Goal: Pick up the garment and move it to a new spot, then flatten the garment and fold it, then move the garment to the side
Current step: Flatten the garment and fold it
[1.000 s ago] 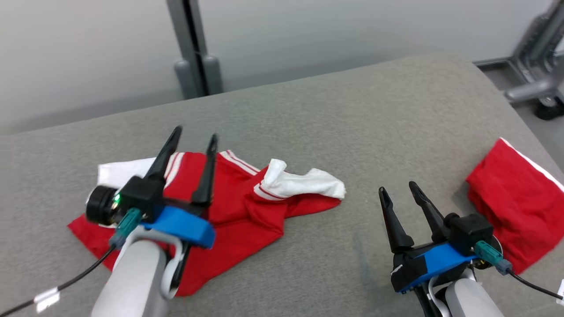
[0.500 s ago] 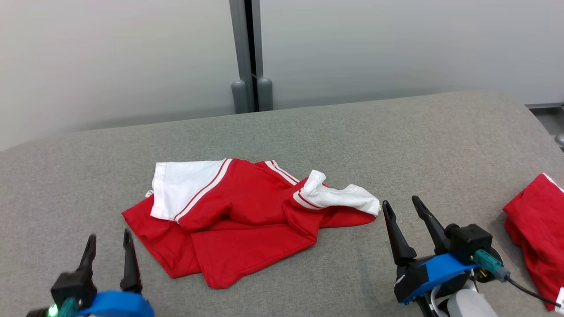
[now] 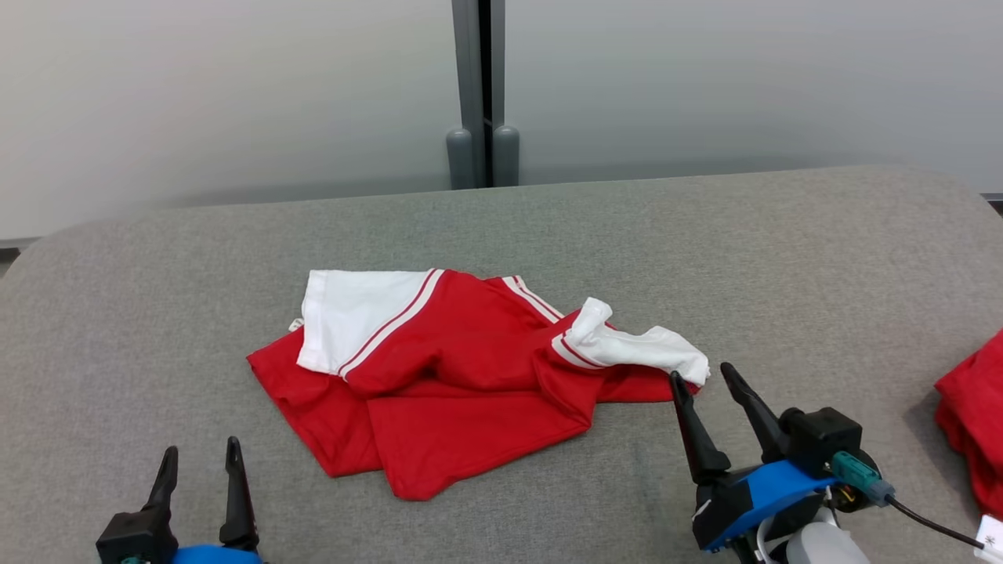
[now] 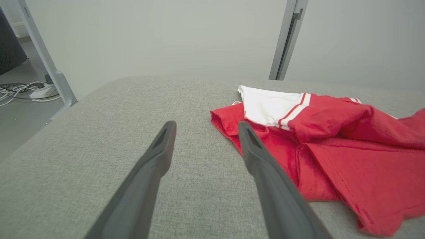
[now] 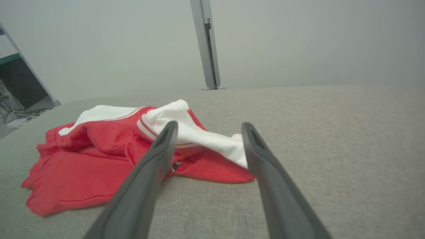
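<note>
A red garment with white sleeves and red-white stripes lies crumpled in the middle of the grey padded table. It also appears in the left wrist view and the right wrist view. My left gripper stands open at the lower left, well short of the garment's near left edge. My right gripper is open just right of the garment, its tips close to the white sleeve. Both hold nothing.
A second red cloth lies at the table's right edge. A grey post stands behind the table against a pale wall. Cables lie on the floor left of the table.
The head camera has turned, shifting the whole picture rightward. My left gripper has pulled back from over the garment to the lower left. The right gripper has moved closer to the white sleeve.
</note>
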Tool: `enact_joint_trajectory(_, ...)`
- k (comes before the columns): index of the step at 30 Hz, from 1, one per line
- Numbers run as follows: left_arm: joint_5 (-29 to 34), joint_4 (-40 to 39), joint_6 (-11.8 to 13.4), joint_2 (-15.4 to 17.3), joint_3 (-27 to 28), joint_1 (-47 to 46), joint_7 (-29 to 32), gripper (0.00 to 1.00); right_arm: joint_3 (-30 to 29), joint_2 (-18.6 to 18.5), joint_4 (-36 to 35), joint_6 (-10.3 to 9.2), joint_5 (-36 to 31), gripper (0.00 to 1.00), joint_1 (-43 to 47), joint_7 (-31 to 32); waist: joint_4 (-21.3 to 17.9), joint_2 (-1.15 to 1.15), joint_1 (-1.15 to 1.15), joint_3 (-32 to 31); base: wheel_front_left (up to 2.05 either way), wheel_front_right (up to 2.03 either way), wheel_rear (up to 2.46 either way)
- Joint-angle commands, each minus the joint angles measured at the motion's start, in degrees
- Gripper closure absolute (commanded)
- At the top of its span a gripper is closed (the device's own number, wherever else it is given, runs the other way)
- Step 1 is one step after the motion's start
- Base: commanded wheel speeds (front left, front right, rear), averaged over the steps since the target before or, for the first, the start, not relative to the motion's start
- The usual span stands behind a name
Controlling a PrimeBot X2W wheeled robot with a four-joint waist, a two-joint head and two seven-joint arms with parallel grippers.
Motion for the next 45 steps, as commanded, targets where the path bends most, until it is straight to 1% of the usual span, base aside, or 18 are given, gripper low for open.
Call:
enact_joint_trajectory(1,0.5,0.0,-0.5,-0.3,-0.3,-1.3,-0.2,0.00,0.6,-0.2,0.3,0.00,0.6,0.00,-1.4,-0.2,0.8,0.01,0.00,0.7,0.00,0.00,0.00)
enact_joint_trajectory(9,1.6,1.3,-2.4,-1.1,-2.1,-2.7,-0.2,0.00,1.9,-0.1,4.1,0.01,4.7,0.00,-6.6,-0.2,5.1,0.01,0.00,2.7,0.00,0.00,0.00)
enact_joint_trajectory(14,1.8,2.1,-2.9,-1.2,-2.5,-3.2,-0.2,0.00,1.1,-0.2,10.2,0.01,10.9,0.00,-11.1,-0.2,8.5,0.01,0.00,3.8,0.00,0.00,0.00)
enact_joint_trajectory(19,1.8,2.3,-3.2,-1.2,-2.7,-3.9,-0.2,0.00,0.2,-0.2,15.5,0.01,15.4,0.00,-15.0,-0.2,11.1,0.01,0.00,5.0,0.00,0.00,0.00)
enact_joint_trajectory(21,1.7,2.3,-3.3,-1.1,-2.6,-4.0,-0.2,0.00,0.4,-0.1,17.4,0.01,16.1,0.07,-16.6,-0.2,11.8,0.01,0.00,5.4,0.00,0.00,0.00)
enact_joint_trajectory(22,1.7,2.3,-3.4,-1.1,-2.6,-4.0,-0.2,0.00,0.4,-0.2,18.7,0.01,16.8,0.15,-17.0,-0.2,12.0,0.01,0.00,5.5,0.00,0.00,0.00)
enact_joint_trajectory(24,1.6,2.1,-3.4,-1.2,-2.7,-4.1,-0.2,0.00,0.7,-0.2,20.5,0.01,17.6,0.55,-17.9,-0.2,12.3,0.01,0.00,5.7,0.00,0.00,0.00)
enact_joint_trajectory(25,1.6,2.1,-3.4,-1.2,-2.7,-4.1,-0.2,0.00,0.7,-0.2,20.5,0.01,17.6,0.55,-17.9,-0.2,12.3,0.01,0.00,5.7,0.00,0.00,0.00)
enact_joint_trajectory(26,1.6,2.1,-3.5,-1.2,-2.6,-4.3,-0.2,0.00,0.9,-0.2,20.9,0.01,18.1,0.93,-18.3,-0.2,12.3,0.01,0.00,5.9,0.00,0.00,0.00)
enact_joint_trajectory(27,1.5,2.0,-3.5,-1.2,-2.6,-4.5,-0.2,0.00,0.9,-0.2,21.2,0.01,18.8,1.00,-18.4,-0.2,12.4,0.01,0.00,6.0,0.00,0.00,0.00)
enact_joint_trajectory(31,1.3,1.9,-3.3,-1.4,-2.7,-5.0,-0.2,0.00,0.4,-0.2,19.8,0.01,18.5,1.00,-19.3,-0.2,12.0,0.01,0.00,6.3,0.00,0.00,0.00)
enact_joint_trajectory(34,1.3,1.9,-3.4,-1.4,-3.0,-5.2,-0.2,0.00,-0.9,-0.2,16.6,0.01,17.0,1.00,-19.5,-0.2,11.3,0.01,0.00,6.3,0.00,0.00,0.00)
enact_joint_trajectory(37,1.1,1.6,-3.4,-1.5,-3.9,-5.1,-0.2,0.00,-3.3,-0.2,10.2,0.01,14.4,1.00,-18.9,-0.2,10.1,0.01,0.00,6.0,0.00,0.00,0.00)
enact_joint_trajectory(39,1.0,1.3,-3.4,-1.4,-4.3,-4.9,-0.2,0.00,-4.9,-0.2,5.4,0.01,13.0,1.00,-16.8,-0.2,8.8,0.01,0.00,5.8,0.00,0.00,0.00)
enact_joint_trajectory(43,0.5,1.3,-3.4,-1.4,-4.0,-4.4,-0.2,0.00,-7.5,-0.2,-3.4,0.01,12.2,1.00,-11.9,-0.2,5.4,0.01,0.00,5.2,0.00,0.00,0.00)
enact_joint_trajectory(45,0.5,1.2,-3.4,-1.2,-3.9,-4.1,-0.2,0.00,-8.8,-0.2,-6.6,0.01,12.6,1.00,-8.3,-0.2,3.5,0.01,0.00,5.0,0.00,0.00,0.00)
